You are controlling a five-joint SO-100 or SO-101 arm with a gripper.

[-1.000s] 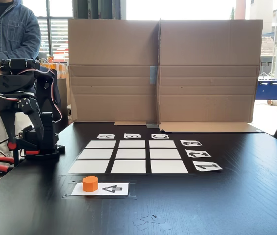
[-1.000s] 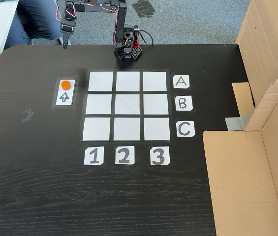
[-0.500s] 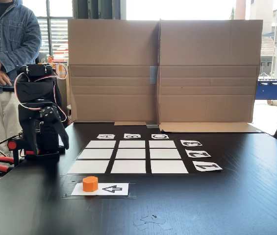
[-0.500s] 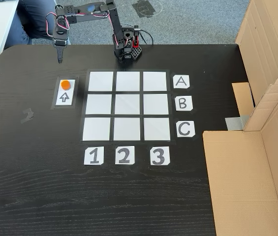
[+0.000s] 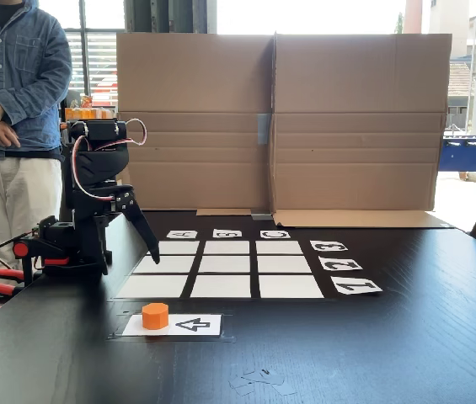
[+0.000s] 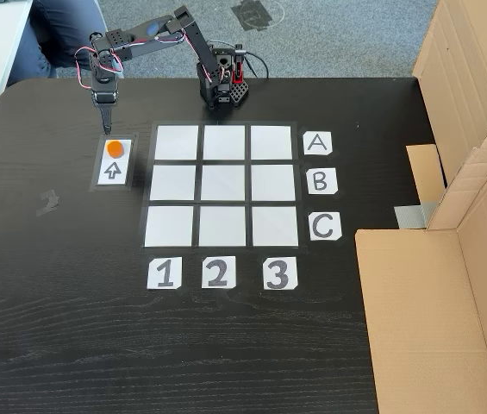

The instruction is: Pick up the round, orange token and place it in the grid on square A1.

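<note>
The token [image 6: 115,148] sat on the arrow card [image 6: 114,168], left of the grid [image 6: 221,185]; the pincer [image 6: 108,129] hung just beyond it, already open; it should descend squarely.

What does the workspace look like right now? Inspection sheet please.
Surface: black wood-grain table, some clear tape scraps near the front edge.
Job's things: orange token sits on the arrow card, untouched; grid has all nine squares bare, square A1 included.
Clutter: nothing seen on the grid; labels A B C and 1 2 3 along two sides.
Pincer: pincer points down just behind the token, holding nothing; partly open.
Cables: red and white wires looped on the arm.
Surroundings: cardboard screen behind the table, a person standing by.
</note>
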